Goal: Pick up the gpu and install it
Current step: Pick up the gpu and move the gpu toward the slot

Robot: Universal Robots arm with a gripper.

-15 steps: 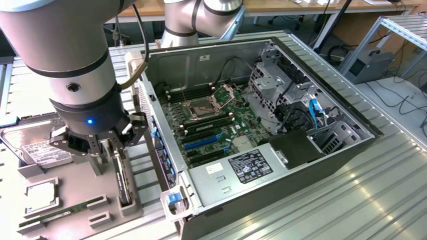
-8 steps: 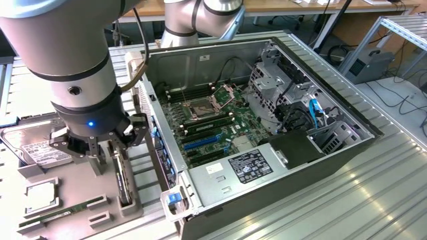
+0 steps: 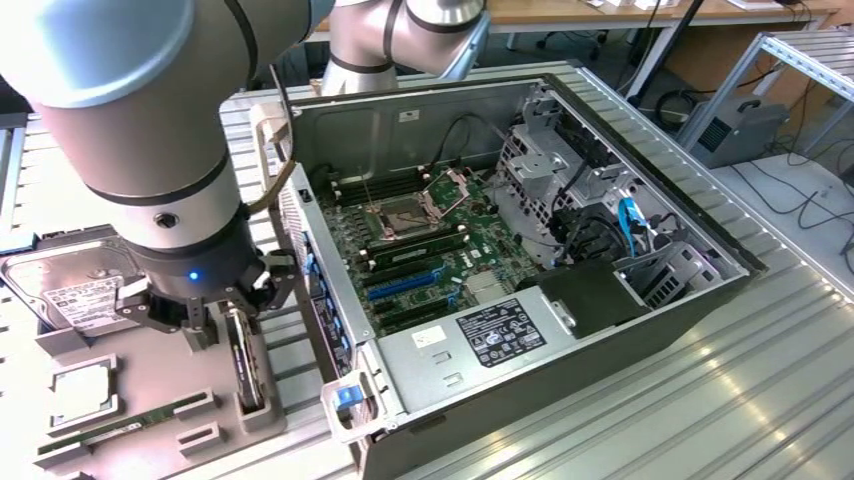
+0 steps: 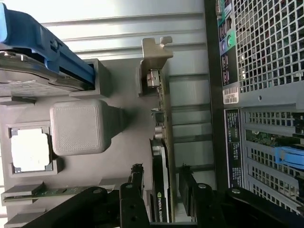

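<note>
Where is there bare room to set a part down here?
Free: the slatted table on the exterior view's right of the computer case. Crowded: the grey tray, holding hard drive, CPU, RAM stick and the gpu, straddled by the open gripper; only a narrow strip separates tray and case.

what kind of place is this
Probably a robotics lab or test workshop: a robot arm hangs over a tray of loose computer parts beside an open PC case on a slatted metal table, with desks and cables behind.
</note>
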